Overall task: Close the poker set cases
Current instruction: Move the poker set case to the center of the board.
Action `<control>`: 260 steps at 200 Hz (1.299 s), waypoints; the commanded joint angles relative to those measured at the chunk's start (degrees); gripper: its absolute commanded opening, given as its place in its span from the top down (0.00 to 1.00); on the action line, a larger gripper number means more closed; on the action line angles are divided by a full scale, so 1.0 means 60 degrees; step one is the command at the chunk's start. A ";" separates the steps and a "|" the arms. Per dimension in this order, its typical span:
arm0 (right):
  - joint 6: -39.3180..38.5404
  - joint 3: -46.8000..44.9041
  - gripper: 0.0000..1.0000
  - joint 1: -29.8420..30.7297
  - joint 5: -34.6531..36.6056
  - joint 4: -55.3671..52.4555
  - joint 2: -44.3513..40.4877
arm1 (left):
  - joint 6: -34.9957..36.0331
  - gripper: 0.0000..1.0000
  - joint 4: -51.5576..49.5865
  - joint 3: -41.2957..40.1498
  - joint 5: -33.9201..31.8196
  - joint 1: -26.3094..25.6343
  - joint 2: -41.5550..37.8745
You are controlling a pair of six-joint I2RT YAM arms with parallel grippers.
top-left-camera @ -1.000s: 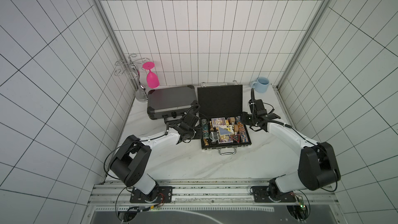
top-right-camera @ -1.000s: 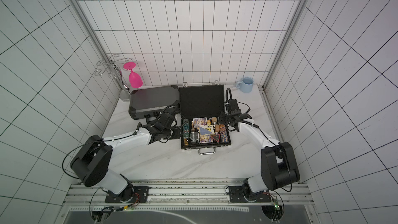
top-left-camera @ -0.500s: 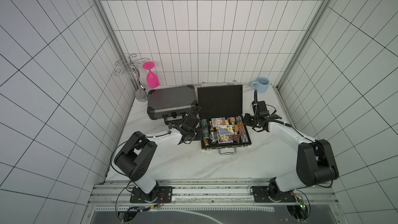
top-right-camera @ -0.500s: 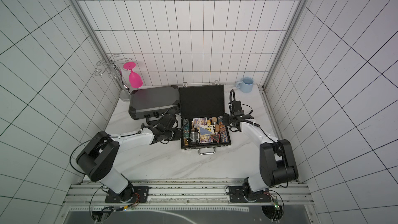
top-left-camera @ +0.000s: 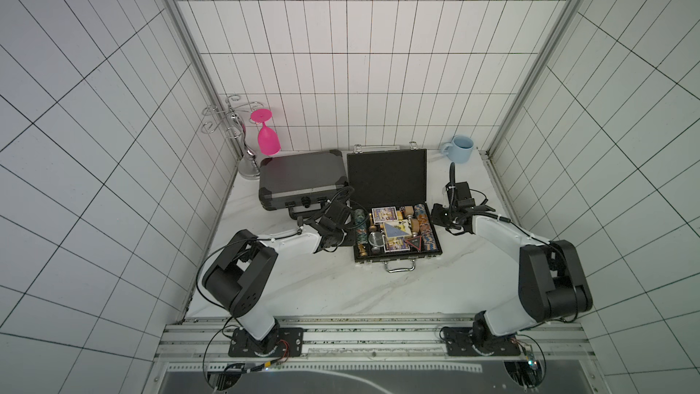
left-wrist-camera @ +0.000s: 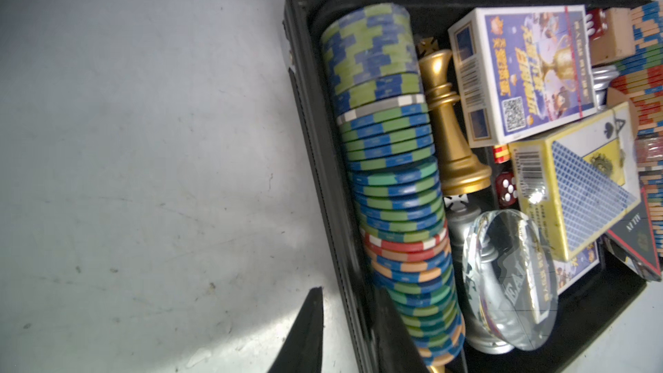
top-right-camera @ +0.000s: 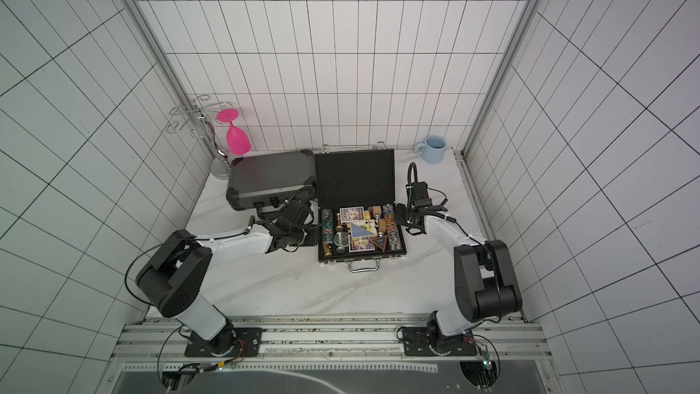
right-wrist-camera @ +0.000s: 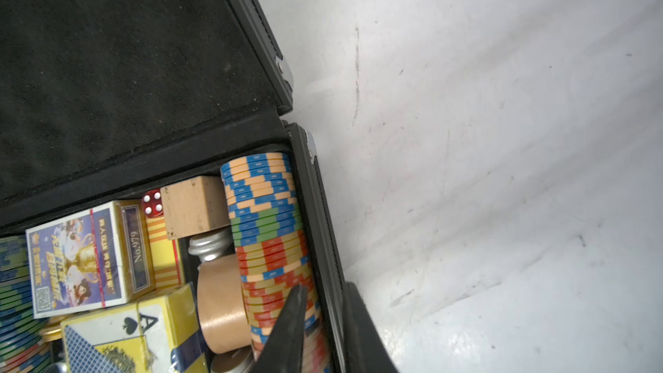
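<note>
Right pincer: the right pincer (right-wrist-camera: pixel 324 287) is narrowed on the right side wall of the black case (top-left-camera: pixel 386 180). Its fingers (right-wrist-camera: pixel 287 328) stand one inside, over the chips (right-wrist-camera: pixel 269 238), and one outside against the wall, closing on it.
Left pincer: the left pincer (top-left-camera: pixel 348 240) sits low at the case's left wall, near the front corner. One finger (left-wrist-camera: pixel 308 328) is outside the wall with a strip of table between, the other inside, over the chips. The pincer is narrowed; I cannot tell whether it is still closing.
Black case: it lies mid-table between the two arms, open, with its foam-lined lid standing up at the back and its handle (top-left-camera: pixel 399 267) facing the front.
Contents: rows of chips run along both side walls. Between them lie card boxes (left-wrist-camera: pixel 523 69), a gold chess piece (left-wrist-camera: pixel 448 120) and a red die (right-wrist-camera: pixel 152 202).
Dark grey case: the dark grey case (top-left-camera: pixel 303 176) lies just beside the open lid, on its left at the back, with its lid down.
Table: the table (top-left-camera: pixel 341 289) is white marble.
Back edge: a pink glass (top-left-camera: pixel 268 138) hangs upside down from a wire rack (top-left-camera: pixel 231 126) in the left corner. A blue mug (top-left-camera: pixel 460 147) stands in the right corner.
</note>
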 commanded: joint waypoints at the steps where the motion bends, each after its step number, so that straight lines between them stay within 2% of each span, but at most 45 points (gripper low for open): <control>1: 0.0008 -0.0637 0.80 -0.0102 -0.0112 0.0103 0.0072 | 0.0188 0.74 0.0011 0.0186 0.0230 0.0011 0.0342; 21: 0.0112 -0.0827 0.81 -0.0102 -0.0189 0.0169 -0.0069 | 0.0234 0.79 0.0055 0.0136 0.0218 0.0000 0.0334; 72: 0.0296 -0.1105 0.82 -0.0125 -0.0219 0.0339 0.0171 | 0.0477 0.81 -0.0175 0.0284 0.0116 0.0104 0.0359; 98: 0.0447 -0.1302 0.89 -0.0125 -0.0560 0.0579 0.0178 | 0.0541 0.84 -0.0137 0.0281 0.0277 0.0118 0.0422; 151: 0.0601 -0.1861 0.93 -0.0111 -0.0607 0.0605 -0.0243 | 0.0519 0.87 -0.0049 0.0207 0.0392 0.0231 0.0391; 185: 0.0821 -0.2403 0.97 -0.0073 -0.0748 0.0631 -0.0715 | 0.0577 0.87 -0.0072 0.0254 0.0323 0.0370 0.0349; 243: 0.1118 -0.2962 0.97 -0.0053 -0.1064 0.0431 -0.1495 | 0.0556 0.86 -0.0072 0.0182 0.0268 0.0434 0.0298; 260: 0.1195 -0.3125 0.95 0.0052 -0.1145 0.0561 -0.1637 | 0.0478 0.83 -0.0009 0.0094 0.0256 0.0477 0.0220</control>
